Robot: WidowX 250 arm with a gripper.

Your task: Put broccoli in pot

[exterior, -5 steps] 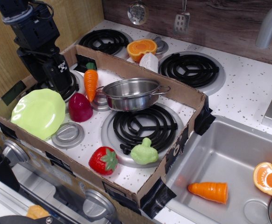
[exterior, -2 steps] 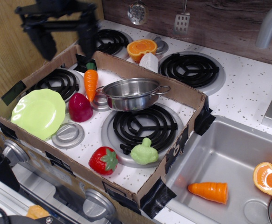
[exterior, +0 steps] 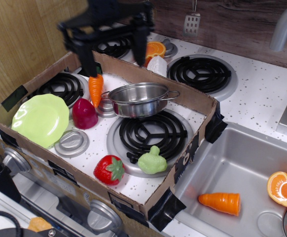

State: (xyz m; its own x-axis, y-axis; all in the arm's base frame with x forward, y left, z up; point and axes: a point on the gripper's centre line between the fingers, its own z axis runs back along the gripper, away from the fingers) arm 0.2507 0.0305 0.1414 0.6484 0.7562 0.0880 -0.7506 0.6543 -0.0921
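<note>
Nothing done yet. Broccoli [exterior: 152,161] untouched at lower centre of the frame, resting on the front burner's [exterior: 148,133] near rim, right of the strawberry [exterior: 109,169]. Standing roughly upright, long axis near vertical, narrow end up. Pot [exterior: 139,98] empty, mid-frame. Gripper [exterior: 115,43] blurred at upper centre, jaws spread wide, holding nothing. Left to do: reach, grasp, carry, drop.

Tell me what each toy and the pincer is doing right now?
pincer: open, empty, up above the box's back wall.
pot: upright, empty.
broccoli: sitting on the front burner, not in the pot.
strawberry: lying beside the broccoli.
green plate: tilted against the box wall.
</note>
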